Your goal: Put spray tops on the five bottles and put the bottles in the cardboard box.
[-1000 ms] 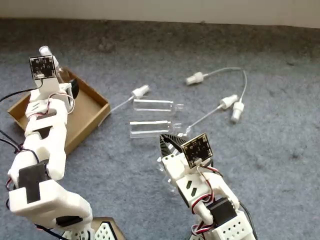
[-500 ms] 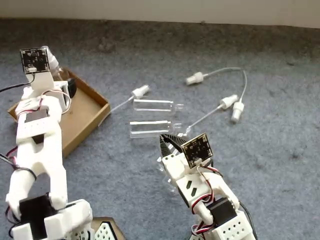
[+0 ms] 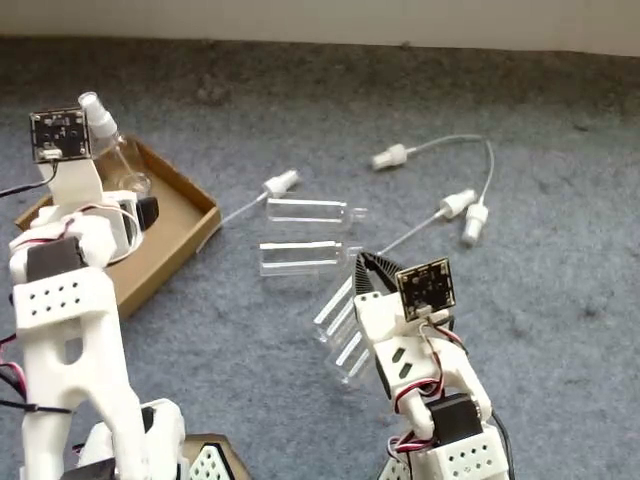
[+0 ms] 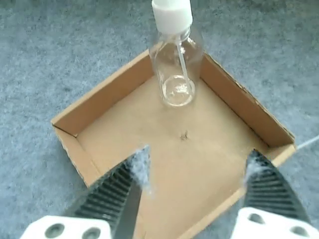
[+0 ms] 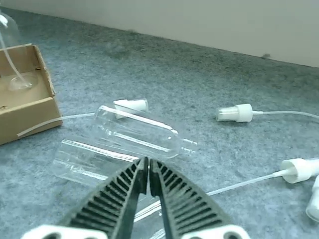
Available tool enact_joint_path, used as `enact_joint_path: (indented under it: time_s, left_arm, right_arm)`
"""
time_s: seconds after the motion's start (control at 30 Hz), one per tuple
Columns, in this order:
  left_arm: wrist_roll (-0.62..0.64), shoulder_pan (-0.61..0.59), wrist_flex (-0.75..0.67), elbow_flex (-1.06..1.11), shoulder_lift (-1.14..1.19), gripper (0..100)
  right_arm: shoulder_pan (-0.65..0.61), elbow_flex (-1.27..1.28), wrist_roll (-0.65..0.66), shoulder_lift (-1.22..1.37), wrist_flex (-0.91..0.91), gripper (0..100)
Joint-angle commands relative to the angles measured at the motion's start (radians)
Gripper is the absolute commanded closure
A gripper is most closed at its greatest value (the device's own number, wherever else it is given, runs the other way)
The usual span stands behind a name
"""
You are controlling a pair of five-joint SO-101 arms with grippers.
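Left gripper (image 4: 198, 158) hangs over the cardboard box (image 4: 99, 94), jaws wide apart and empty. We see the capped bottle (image 4: 177, 59) standing upright in the box's far corner. Right gripper (image 5: 148, 167) has its jaws together, empty, just near of two bare bottles lying side by side on the carpet (image 3: 560, 300): far bottle (image 3: 310, 212) and near bottle (image 3: 300, 256). Another bottle pair (image 3: 338, 318) lies just left of the right arm. First loose spray top (image 3: 282, 183) lies right of the box, second spray top (image 3: 392, 156) farther right, and a close pair of spray tops (image 3: 458, 203) sits beyond.

The high view looks steeply down. The left wrist view hangs close over the nine-o'clock cardboard box (image 4: 209, 149). The low right wrist view shares it.
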Motion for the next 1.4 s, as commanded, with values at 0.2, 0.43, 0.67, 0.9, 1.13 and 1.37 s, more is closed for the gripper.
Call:
enact_joint_path:
  time_s: [0.2, 0.43, 0.67, 0.9, 1.13, 1.37]
  left_arm:
    - [-0.061, 0.035, 0.258, -0.019, -0.294, 99]
    - [-0.14, 0.143, 0.253, 0.084, -0.47, 93]
    - [-0.14, 0.208, 0.261, 0.154, -0.582, 93]
    - [-0.233, 0.262, 0.319, 0.15, -0.582, 93]
    - [-0.347, 0.441, 0.404, 0.096, -0.579, 93]
    - [-0.362, 0.605, 0.549, -0.024, -0.455, 93]
  right_arm:
    - [0.058, 0.117, 0.003, -0.015, 0.001, 99.5]
    - [0.16, 0.117, 0.003, -0.015, 0.005, 99.5]
    - [0.189, -0.004, 0.003, -0.013, 0.159, 99.5]
    - [0.298, -0.102, 0.005, -0.013, 0.237, 99.5]
    - [0.415, -0.104, 0.003, -0.013, 0.3, 99.5]
    - [0.591, -0.104, 0.003, -0.013, 0.298, 99.5]
